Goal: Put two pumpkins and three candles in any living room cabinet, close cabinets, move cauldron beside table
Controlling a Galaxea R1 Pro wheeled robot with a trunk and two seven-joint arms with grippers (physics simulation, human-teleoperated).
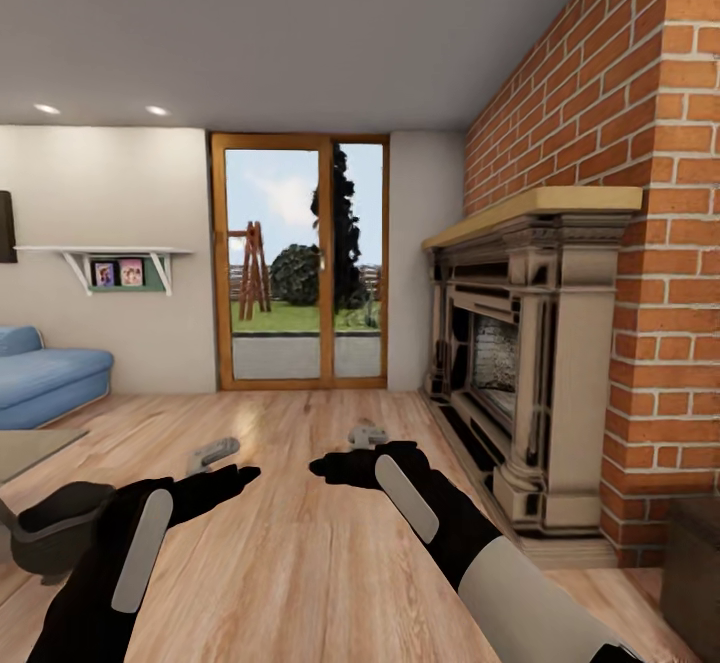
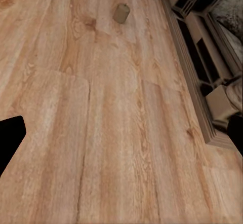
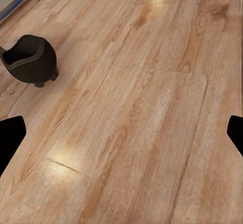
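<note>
Glossy wood-plank floor [image 3: 152, 107] carries a rounded black cauldron [image 3: 31, 59]; both grippers' jaws stand spread, empty.

Floor [image 1: 300, 543] — warm honey-tan wood grain; fireplace wall [image 1: 590, 113] in red-orange brick with pale mortar; sofa [image 1: 45, 378] blue; cauldron [image 3: 30, 59] matte black — arms black with grey-white panels; door frame [image 1: 325, 263] orange-brown.

The cauldron [image 1: 55, 533] is part hidden behind the left arm; the sofa [image 1: 45, 373] is cut off at the edge.
</note>
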